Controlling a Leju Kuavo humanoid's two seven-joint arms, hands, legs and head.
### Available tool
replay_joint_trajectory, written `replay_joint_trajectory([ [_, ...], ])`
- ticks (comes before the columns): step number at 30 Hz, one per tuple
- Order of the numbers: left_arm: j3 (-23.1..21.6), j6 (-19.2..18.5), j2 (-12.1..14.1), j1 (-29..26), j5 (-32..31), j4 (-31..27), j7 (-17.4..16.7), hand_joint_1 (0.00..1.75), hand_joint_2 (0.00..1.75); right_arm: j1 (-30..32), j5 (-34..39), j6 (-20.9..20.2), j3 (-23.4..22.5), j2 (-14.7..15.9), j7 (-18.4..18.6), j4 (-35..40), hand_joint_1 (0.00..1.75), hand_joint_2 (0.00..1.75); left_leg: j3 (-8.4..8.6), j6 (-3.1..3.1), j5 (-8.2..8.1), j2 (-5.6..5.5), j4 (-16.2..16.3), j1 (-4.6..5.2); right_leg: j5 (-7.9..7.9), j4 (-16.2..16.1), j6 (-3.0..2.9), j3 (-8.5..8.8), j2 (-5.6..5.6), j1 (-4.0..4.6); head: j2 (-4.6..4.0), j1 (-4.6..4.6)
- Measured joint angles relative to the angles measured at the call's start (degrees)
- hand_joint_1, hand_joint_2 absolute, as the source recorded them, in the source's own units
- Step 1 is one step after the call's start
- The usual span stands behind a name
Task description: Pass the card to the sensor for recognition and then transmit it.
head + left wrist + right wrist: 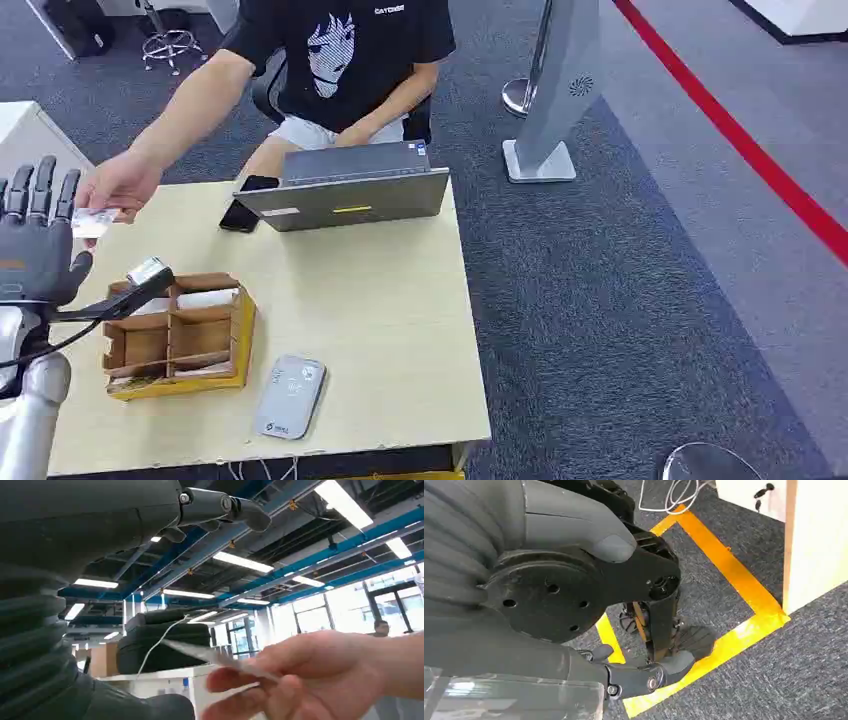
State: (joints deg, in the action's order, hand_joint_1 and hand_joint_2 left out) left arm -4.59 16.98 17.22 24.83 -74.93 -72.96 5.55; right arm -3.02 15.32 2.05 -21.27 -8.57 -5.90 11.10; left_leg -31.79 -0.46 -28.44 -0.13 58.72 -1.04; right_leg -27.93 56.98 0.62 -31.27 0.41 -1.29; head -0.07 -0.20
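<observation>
an office or demo hall: carpet floor (620, 300), laptop (345, 195) on desk (400, 330), exposed ceiling lights (242, 562).

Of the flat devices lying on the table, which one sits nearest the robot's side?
The grey card sensor, lying beside the cardboard organizer near the table's front edge. The black phone and the laptop lie at the far edge, by the seated person.

Bare desk (380, 300) lies right of the box (178, 338) and reader (289, 397). The laptop (345, 192) and phone (248, 203) block the far edge; a person's hand (118, 186) hangs far left.
</observation>
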Motion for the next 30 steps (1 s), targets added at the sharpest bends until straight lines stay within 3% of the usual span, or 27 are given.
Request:
replay_joint_trajectory([
  [7,-1.64,2.3,0.07,0.67,-0.11,1.05,-0.26,0.0,1.75,0.02,-0.77,0.0,0.48,0.0,0.0,0.0,0.0,1.75,0.0,0.0,-0.01,0.03,0.0,0.0,0.0,0.0,0.0,-0.02,0.05,0.0,0.0,0.0],
  [8,-1.66,2.34,0.09,0.67,-0.11,1.07,-0.26,1.75,1.75,0.02,-0.77,0.0,0.48,0.0,-0.02,0.0,0.0,1.75,0.0,0.0,-0.01,0.03,0.0,0.0,0.0,0.0,0.0,-0.01,0.05,0.0,0.0,-0.02],
  [30,-1.86,4.79,1.29,-3.18,4.11,0.13,1.62,1.75,1.75,0.06,-2.69,0.94,2.45,0.0,-0.09,0.0,0.0,1.75,-0.01,0.0,-0.01,0.04,0.0,0.0,-0.01,0.0,0.0,-0.01,0.06,0.0,0.0,0.0],
])
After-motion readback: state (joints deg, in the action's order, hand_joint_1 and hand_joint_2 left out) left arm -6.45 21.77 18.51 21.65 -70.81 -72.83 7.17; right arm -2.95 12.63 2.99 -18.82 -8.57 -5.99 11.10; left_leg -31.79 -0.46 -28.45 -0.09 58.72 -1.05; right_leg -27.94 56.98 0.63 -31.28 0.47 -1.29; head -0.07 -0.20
